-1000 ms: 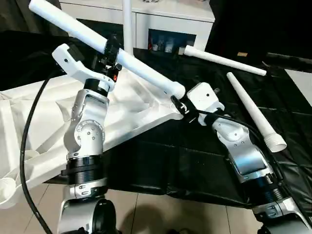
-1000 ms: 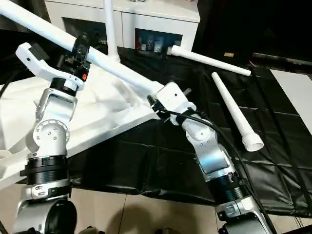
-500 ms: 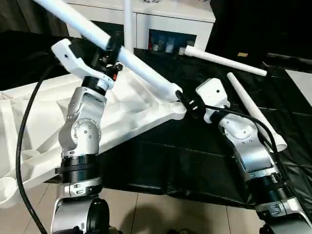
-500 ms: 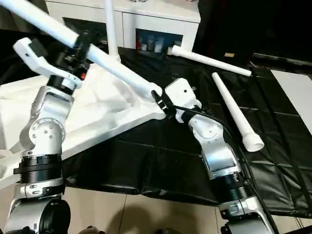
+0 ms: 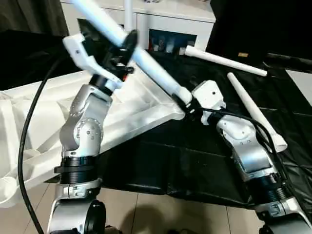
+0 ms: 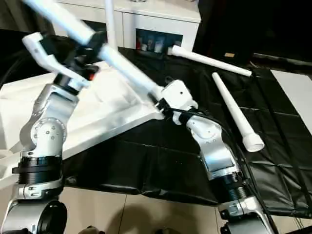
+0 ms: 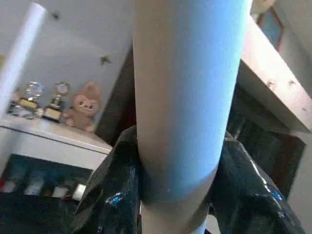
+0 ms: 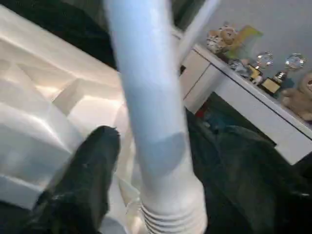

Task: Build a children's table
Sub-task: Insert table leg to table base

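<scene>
The white tabletop (image 5: 44,117) lies upside down on the left, ribbed side up, one leg (image 5: 127,12) standing upright at its far corner. My left gripper (image 5: 127,44) is shut on a long white leg (image 5: 156,73), holding it at a steep slant. The leg's threaded lower end (image 8: 170,219) hangs just over the tabletop's near right corner socket (image 5: 176,113). My right gripper (image 5: 187,104) is open, its black fingers (image 8: 92,170) standing either side of that lower end with gaps. Two more legs (image 5: 224,59) (image 5: 253,112) lie loose on the right.
A black cloth (image 5: 185,156) covers the table under the parts. A white cabinet (image 5: 170,19) with dark glass doors stands behind. A black cable (image 5: 24,146) loops beside my left arm. Pale floor tiles (image 5: 161,214) show at the front.
My left gripper has swung to the right and tipped the leg steeper. The right gripper drew back a little, then returned to the leg's lower end.
</scene>
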Robot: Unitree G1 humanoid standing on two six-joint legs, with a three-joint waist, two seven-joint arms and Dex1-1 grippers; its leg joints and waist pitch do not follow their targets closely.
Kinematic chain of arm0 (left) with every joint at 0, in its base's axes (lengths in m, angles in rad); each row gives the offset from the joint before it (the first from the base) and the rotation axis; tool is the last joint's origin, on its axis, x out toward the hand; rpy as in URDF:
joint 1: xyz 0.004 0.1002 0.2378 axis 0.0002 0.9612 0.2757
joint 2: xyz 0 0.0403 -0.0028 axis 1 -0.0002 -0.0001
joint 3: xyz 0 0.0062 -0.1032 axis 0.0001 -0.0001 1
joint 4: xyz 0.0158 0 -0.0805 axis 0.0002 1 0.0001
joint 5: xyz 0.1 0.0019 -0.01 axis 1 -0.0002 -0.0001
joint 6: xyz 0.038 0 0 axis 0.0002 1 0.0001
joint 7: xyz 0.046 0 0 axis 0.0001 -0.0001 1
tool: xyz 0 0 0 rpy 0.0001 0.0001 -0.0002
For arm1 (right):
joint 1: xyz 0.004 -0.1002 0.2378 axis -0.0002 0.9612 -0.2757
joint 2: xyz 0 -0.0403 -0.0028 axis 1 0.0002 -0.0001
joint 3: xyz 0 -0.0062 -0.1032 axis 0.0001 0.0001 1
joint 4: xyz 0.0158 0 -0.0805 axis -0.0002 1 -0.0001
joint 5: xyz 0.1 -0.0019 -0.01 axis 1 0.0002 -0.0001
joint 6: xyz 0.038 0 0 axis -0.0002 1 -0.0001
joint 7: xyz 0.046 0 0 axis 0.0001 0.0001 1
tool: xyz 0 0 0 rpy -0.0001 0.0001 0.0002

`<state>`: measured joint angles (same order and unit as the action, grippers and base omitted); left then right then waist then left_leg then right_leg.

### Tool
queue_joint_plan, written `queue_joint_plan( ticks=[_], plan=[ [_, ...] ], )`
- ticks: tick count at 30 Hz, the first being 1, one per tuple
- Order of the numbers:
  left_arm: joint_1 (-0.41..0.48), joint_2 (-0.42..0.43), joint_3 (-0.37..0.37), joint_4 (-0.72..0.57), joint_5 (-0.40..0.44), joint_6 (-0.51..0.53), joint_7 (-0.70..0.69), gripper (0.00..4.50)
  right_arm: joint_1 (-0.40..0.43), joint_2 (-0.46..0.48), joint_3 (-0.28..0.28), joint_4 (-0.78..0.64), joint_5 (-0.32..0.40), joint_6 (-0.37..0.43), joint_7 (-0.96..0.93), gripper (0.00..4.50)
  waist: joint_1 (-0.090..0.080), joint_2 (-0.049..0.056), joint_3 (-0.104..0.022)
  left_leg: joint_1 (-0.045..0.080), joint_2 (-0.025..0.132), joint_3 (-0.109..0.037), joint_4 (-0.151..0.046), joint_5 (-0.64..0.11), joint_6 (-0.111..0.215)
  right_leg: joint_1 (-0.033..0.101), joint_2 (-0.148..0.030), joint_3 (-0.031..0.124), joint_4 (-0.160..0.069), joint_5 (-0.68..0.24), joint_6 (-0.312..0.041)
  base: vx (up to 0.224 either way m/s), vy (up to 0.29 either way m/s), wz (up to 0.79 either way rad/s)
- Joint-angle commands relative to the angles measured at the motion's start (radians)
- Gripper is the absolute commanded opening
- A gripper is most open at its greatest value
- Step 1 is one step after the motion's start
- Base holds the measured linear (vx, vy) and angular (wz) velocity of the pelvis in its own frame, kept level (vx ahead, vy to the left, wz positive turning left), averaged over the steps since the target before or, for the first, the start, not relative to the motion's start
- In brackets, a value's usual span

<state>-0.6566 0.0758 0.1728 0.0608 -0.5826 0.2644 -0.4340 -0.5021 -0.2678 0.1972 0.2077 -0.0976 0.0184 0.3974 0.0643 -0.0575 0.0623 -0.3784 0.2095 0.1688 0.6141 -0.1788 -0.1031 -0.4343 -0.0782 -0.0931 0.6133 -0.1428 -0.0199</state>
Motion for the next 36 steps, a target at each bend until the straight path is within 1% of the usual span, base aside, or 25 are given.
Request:
queue_joint_plan(
  ticks=[1, 2, 5, 7, 8, 12, 14, 19, 21, 23, 24, 25, 26, 29, 30, 31, 36],
  plan=[
    [0.005, 0.007, -0.025, -0.032, 0.001, 0.019, -0.021, 1.62, -0.018, -0.009, 0.009, 0.007, -0.035, 0.016, -0.009, 4.03, 0.004, 0.0, -0.079, 0.003, 0.009, 0.004, -0.067, -0.192, 0.03, 0.074, -0.046, 0.046, -0.07, -0.293, -0.097, 0.0, 0.0, 0.0],
    [0.007, 0.009, -0.029, -0.036, -0.001, 0.023, -0.025, 1.62, -0.021, -0.01, 0.012, 0.013, -0.048, 0.018, -0.017, 4.16, 0.004, -0.001, -0.079, 0.005, 0.009, 0.004, -0.067, -0.195, 0.025, 0.073, -0.047, 0.046, -0.071, -0.305, -0.09, 0.0, 0.0, 0.0],
    [0.017, 0.025, -0.057, -0.055, 0.013, 0.029, -0.047, 1.62, -0.049, -0.008, 0.011, 0.049, -0.097, 0.043, -0.072, 4.23, 0.003, -0.002, -0.08, 0.006, 0.008, 0.004, -0.067, -0.195, 0.02, 0.071, -0.046, 0.046, -0.071, -0.312, -0.087, 0.0, 0.0, 0.0],
    [0.018, 0.028, -0.061, -0.058, 0.015, 0.029, -0.05, 1.62, -0.054, -0.009, 0.01, 0.057, -0.098, 0.057, -0.075, 4.23, 0.002, -0.001, -0.08, 0.007, 0.008, 0.004, -0.067, -0.193, 0.017, 0.071, -0.045, 0.046, -0.069, -0.304, -0.087, 0.0, 0.0, 0.0],
    [0.018, 0.029, -0.062, -0.059, 0.016, 0.03, -0.051, 1.62, -0.055, -0.009, 0.01, 0.06, -0.098, 0.064, -0.076, 4.23, 0.002, -0.001, -0.08, 0.005, 0.009, 0.004, -0.067, -0.193, 0.019, 0.073, -0.046, 0.046, -0.068, -0.296, -0.084, 0.0, 0.0, 0.0],
    [0.015, 0.032, -0.06, -0.06, 0.015, 0.031, -0.054, 1.62, -0.053, -0.006, 0.01, 0.064, -0.101, 0.08, -0.075, 4.23, 0.002, 0.0, -0.081, 0.005, 0.008, 0.004, -0.066, -0.186, 0.02, 0.074, -0.045, 0.047, -0.066, -0.275, -0.092, 0.0, 0.0, 0.0],
    [0.011, 0.033, -0.06, -0.059, 0.016, 0.032, -0.055, 1.62, -0.05, 0.001, 0.01, 0.064, -0.1, 0.086, -0.071, 4.23, 0.001, 0.003, -0.08, 0.006, 0.008, 0.004, -0.067, -0.197, 0.019, 0.073, -0.045, 0.046, -0.068, -0.283, -0.093, 0.0, 0.0, 0.0],
    [0.008, 0.037, -0.064, -0.055, 0.014, 0.027, -0.056, 1.62, -0.044, 0.008, 0.021, 0.07, -0.098, 0.099, -0.054, 4.23, 0.001, 0.002, -0.08, 0.007, 0.009, 0.004, -0.067, -0.197, 0.018, 0.073, -0.045, 0.047, -0.067, -0.28, -0.095, 0.0, 0.0, 0.0],
    [0.008, 0.037, -0.065, -0.058, 0.013, 0.028, -0.058, 1.62, -0.041, 0.01, 0.022, 0.069, -0.096, 0.099, -0.049, 3.97, 0.001, 0.002, -0.081, 0.007, 0.009, 0.004, -0.067, -0.196, 0.017, 0.073, -0.045, 0.047, -0.067, -0.275, -0.098, 0.0, 0.0, 0.0],
    [0.009, 0.039, -0.068, -0.061, 0.011, 0.03, -0.061, 1.62, -0.04, 0.01, 0.025, 0.067, -0.097, 0.101, -0.044, 3.86, 0.002, 0.003, -0.081, 0.007, 0.009, 0.004, -0.067, -0.194, 0.017, 0.073, -0.045, 0.047, -0.066, -0.271, -0.101, 0.0, 0.0, 0.0],
    [0.009, 0.039, -0.069, -0.063, 0.011, 0.031, -0.062, 1.62, -0.039, 0.01, 0.025, 0.066, -0.098, 0.102, -0.043, 3.69, 0.001, 0.002, -0.081, 0.007, 0.009, 0.004, -0.067, -0.194, 0.017, 0.074, -0.045, 0.047, -0.065, -0.27, -0.102, 0.0, 0.0, 0.0],
    [0.009, 0.039, -0.069, -0.063, 0.011, 0.031, -0.062, 1.62, -0.039, 0.01, 0.025, 0.066, -0.098, 0.102, -0.043, 3.69, 0.002, 0.002, -0.081, 0.007, 0.009, 0.004, -0.067, -0.194, 0.018, 0.074, -0.046, 0.047, -0.066, -0.27, -0.102, 0.0, 0.0, 0.0],
    [0.009, 0.039, -0.069, -0.063, 0.011, 0.031, -0.063, 1.62, -0.04, 0.011, 0.025, 0.067, -0.098, 0.102, -0.042, 3.55, 0.002, 0.003, -0.08, 0.008, 0.01, 0.004, -0.068, -0.195, 0.018, 0.072, -0.046, 0.047, -0.067, -0.272, -0.104, 0.0, 0.0, 0.0],
    [0.01, 0.039, -0.072, -0.065, 0.01, 0.031, -0.063, 1.62, -0.041, 0.012, 0.025, 0.068, -0.099, 0.103, -0.044, 3.37, 0.002, 0.003, -0.081, 0.007, 0.009, 0.004, -0.067, -0.196, 0.016, 0.074, -0.046, 0.047, -0.066, -0.269, -0.105, 0.0, 0.0, 0.0],
    [0.01, 0.039, -0.073, -0.066, 0.011, 0.031, -0.063, 1.62, -0.041, 0.012, 0.025, 0.068, -0.099, 0.103, -0.044, 3.26, 0.002, 0.002, -0.081, 0.007, 0.009, 0.004, -0.067, -0.196, 0.017, 0.074, -0.046, 0.048, -0.066, -0.271, -0.103, 0.0, 0.0, 0.0],
    [0.01, 0.039, -0.073, -0.066, 0.012, 0.031, -0.063, 1.62, -0.041, 0.012, 0.025, 0.068, -0.099, 0.102, -0.045, 3.14, 0.002, 0.003, -0.08, 0.007, 0.01, 0.004, -0.068, -0.196, 0.016, 0.074, -0.046, 0.048, -0.066, -0.274, -0.103, 0.0, 0.0, 0.0],
    [0.01, 0.037, -0.075, -0.065, 0.013, 0.032, -0.064, 1.62, -0.039, 0.011, 0.025, 0.069, -0.1, 0.102, -0.045, 2.69, 0.001, 0.003, -0.081, 0.007, 0.009, 0.004, -0.067, -0.196, 0.016, 0.074, -0.046, 0.047, -0.066, -0.274, -0.101, 0.0, 0.0, 0.0]
  ],
)
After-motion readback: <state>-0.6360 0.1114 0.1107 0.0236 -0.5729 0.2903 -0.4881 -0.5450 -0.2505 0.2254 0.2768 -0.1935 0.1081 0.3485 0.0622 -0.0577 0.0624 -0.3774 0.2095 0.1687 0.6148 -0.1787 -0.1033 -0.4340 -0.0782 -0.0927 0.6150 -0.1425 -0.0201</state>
